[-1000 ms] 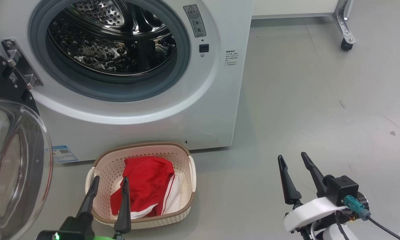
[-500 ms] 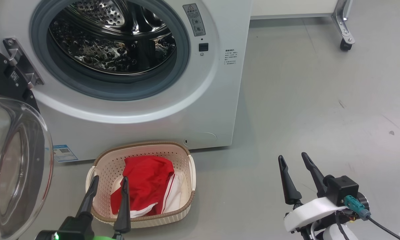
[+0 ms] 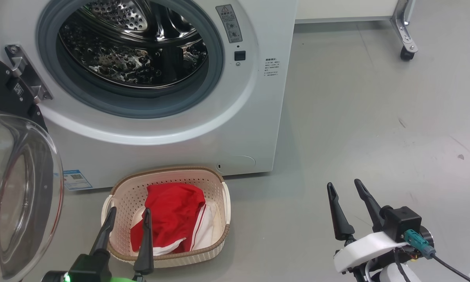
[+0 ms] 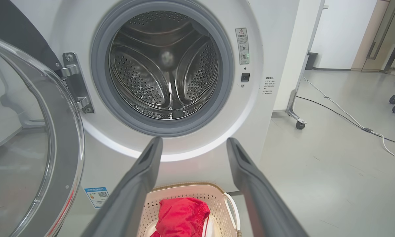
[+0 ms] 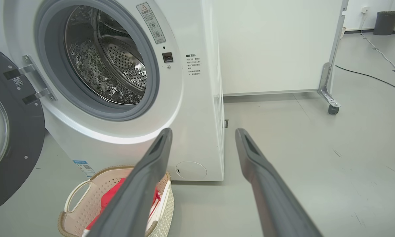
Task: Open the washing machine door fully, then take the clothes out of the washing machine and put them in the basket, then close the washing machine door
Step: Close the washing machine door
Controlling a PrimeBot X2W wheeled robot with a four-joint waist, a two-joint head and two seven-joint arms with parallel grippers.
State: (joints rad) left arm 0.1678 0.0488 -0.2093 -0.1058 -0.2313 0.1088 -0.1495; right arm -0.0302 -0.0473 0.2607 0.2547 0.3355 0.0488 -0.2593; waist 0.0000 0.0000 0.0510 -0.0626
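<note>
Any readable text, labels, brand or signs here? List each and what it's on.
Warning sticker, washing machine front, right of the drum opening: triangle with "!"; text below too small to read.
Printed text block further right: too small to read.
Blue label sticker, machine's lower left: QR code; text too small.
Small white label on the washing machine door rim: too small.
No brand readable.
</note>
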